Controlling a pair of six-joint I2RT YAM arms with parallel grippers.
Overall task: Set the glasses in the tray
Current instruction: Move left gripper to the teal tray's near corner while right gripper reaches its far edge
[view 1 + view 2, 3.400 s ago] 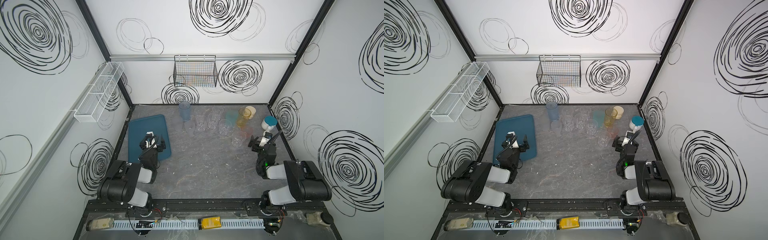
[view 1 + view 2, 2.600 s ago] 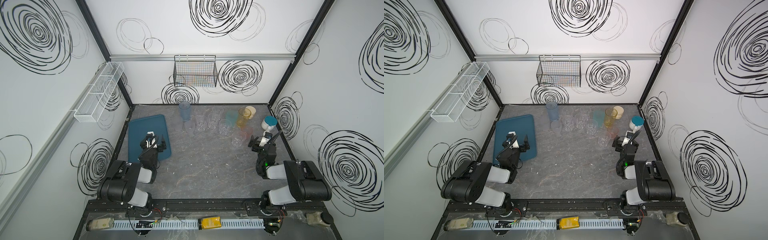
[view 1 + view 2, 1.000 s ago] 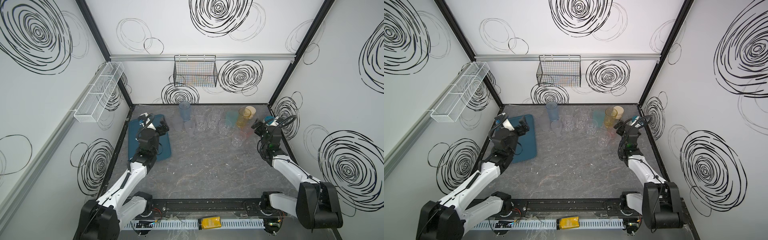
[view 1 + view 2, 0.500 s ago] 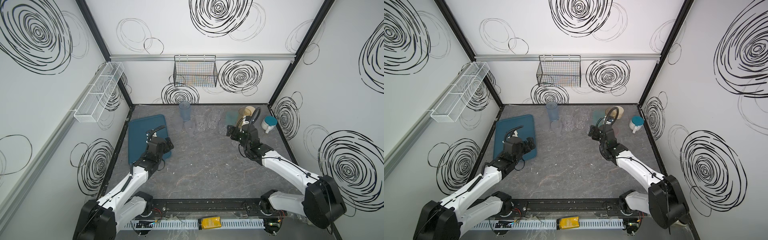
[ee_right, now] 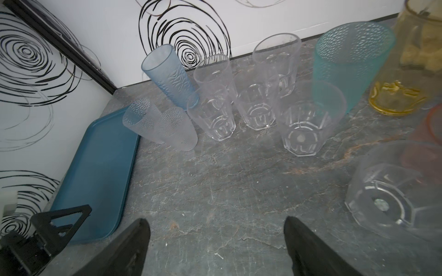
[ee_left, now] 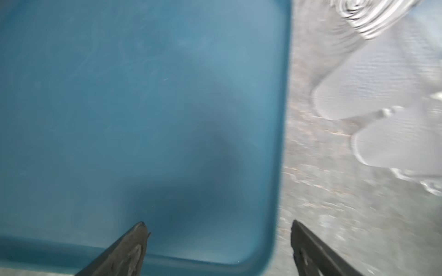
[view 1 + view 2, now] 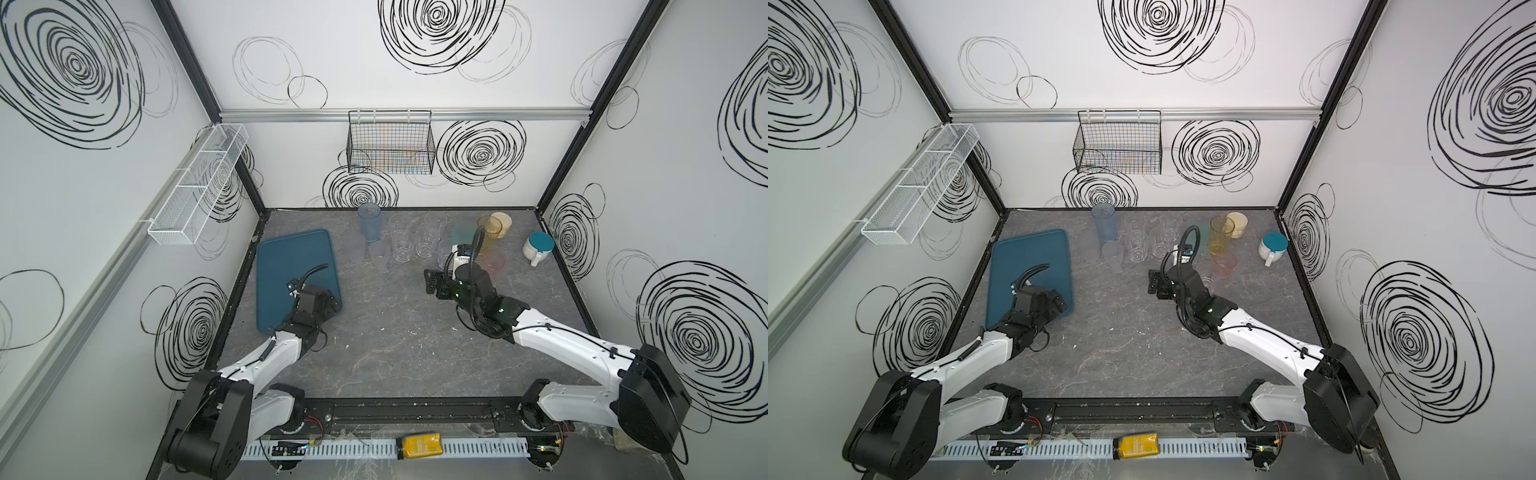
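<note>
Here, left tool (image 6: 218,227) open over the tray (image 6: 119,95) corner, holding nothing; right tool (image 5: 215,221) open too, above the table (image 5: 215,179), facing the glasses (image 5: 253,105).

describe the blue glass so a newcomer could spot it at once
Find the black wire basket on the back wall; just below it, at the back of the table, stands the blue tumbler. It is tall, pale blue and embossed with a leafy pattern, unlike the frosted-grey dimpled tumblers in front and the clear faceted tumblers beside it.

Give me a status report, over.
Left claw open over the tray. Right claw open, facing the glasses. No glass in tray yet. Nothing blocking.
</note>
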